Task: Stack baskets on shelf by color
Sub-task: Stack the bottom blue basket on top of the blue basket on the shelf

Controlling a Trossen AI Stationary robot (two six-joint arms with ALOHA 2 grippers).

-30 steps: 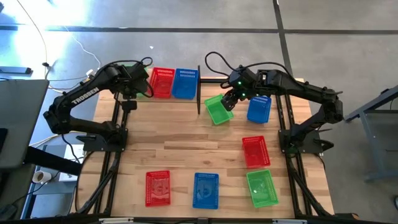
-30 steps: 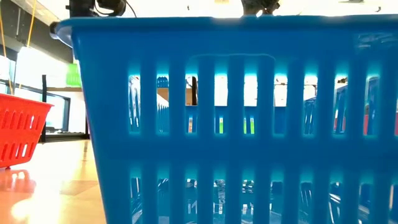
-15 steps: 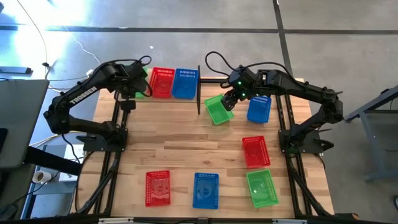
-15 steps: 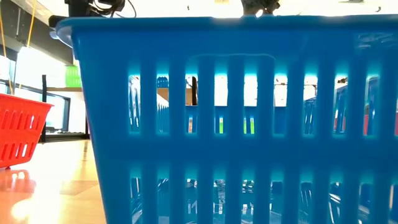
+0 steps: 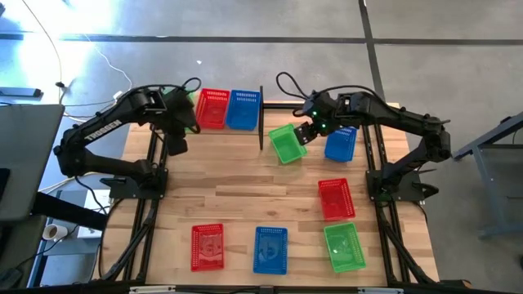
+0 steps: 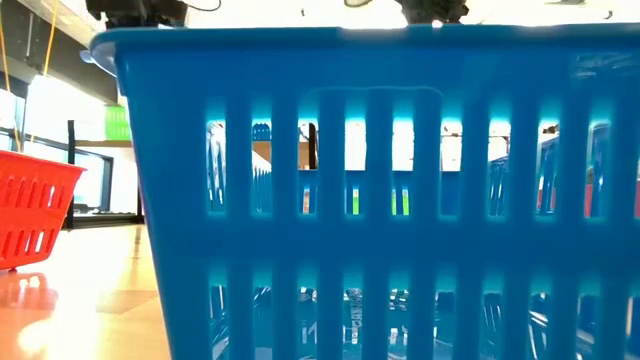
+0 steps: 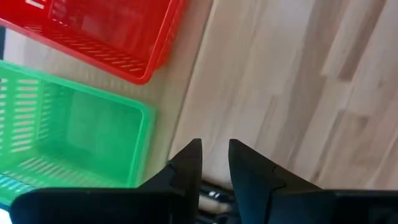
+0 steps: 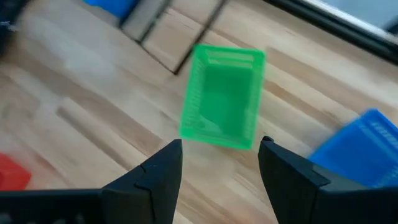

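Observation:
On the shelf point(image 7: 179, 93) at the far left stand a green basket point(image 7: 68, 140), a red basket point(image 5: 213, 108) and a blue basket point(image 5: 243, 109), each on its bottom. My left gripper point(image 7: 215, 155) hangs just off the shelf's near edge beside the green one, its fingers a little apart with nothing between them. A second green basket point(image 5: 284, 144) lies on the tabletop right of the shelf. My right gripper point(image 8: 221, 158) hovers above its right end, half open and clear of it.
A blue basket point(image 5: 340, 143) sits just right of the right gripper. A red basket point(image 5: 335, 198) and a green one point(image 5: 343, 246) lie along the right side. A red point(image 5: 207, 247) and a blue basket point(image 5: 270, 249) sit by the near edge, the blue filling the low view point(image 6: 380, 200).
My left gripper has drawn back from the green basket on the shelf toward the table's near edge, rolling at the wrist as it went. My right gripper has rolled and tipped above the green basket on the tabletop. Neither basket has moved.

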